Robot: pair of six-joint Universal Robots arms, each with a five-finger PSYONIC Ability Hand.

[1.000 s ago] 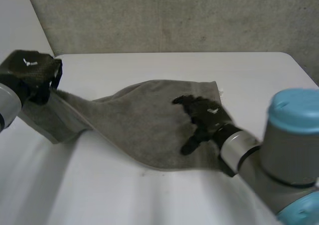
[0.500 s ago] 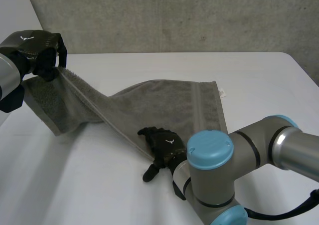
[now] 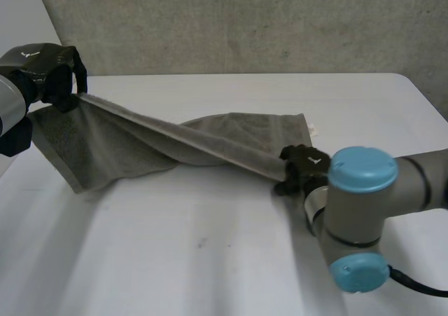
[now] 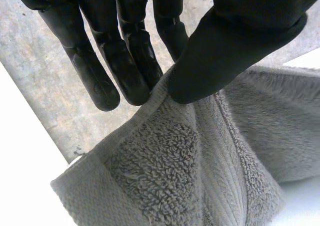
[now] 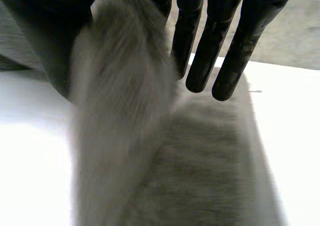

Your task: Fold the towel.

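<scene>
While the left hand [image 3: 43, 69] hangs raised over the ten o'clock corner of the table [image 3: 210, 260], it pinches one end of the grey towel [image 3: 119, 144]. Its own wrist view shows the thumb of the left hand [image 4: 240, 40] pressing the towel's hemmed edge [image 4: 165, 171] against the fingertips. From that grip a taut ridge of cloth slopes down and across toward four o'clock. Under and behind it, the rest of the towel lies on the table: a slack flap hangs below the left hand, and a flatter, banded end lies toward two o'clock.

The ridge ends at the right hand [image 3: 302, 167], which sits low over the table. In the right wrist view, the towel [image 5: 120, 116] runs up between the thumb and the fingers of the right hand [image 5: 210, 45], so this hand looks closed on the cloth too.

The stretched edge between the two hands is the long axis, running from ten to four o'clock. The loose body of the towel lies on the twelve o'clock side of that line. A fold would most likely carry the held edge over toward twelve. The terry pile looks thick and soft, with a flat woven band near each end.
</scene>
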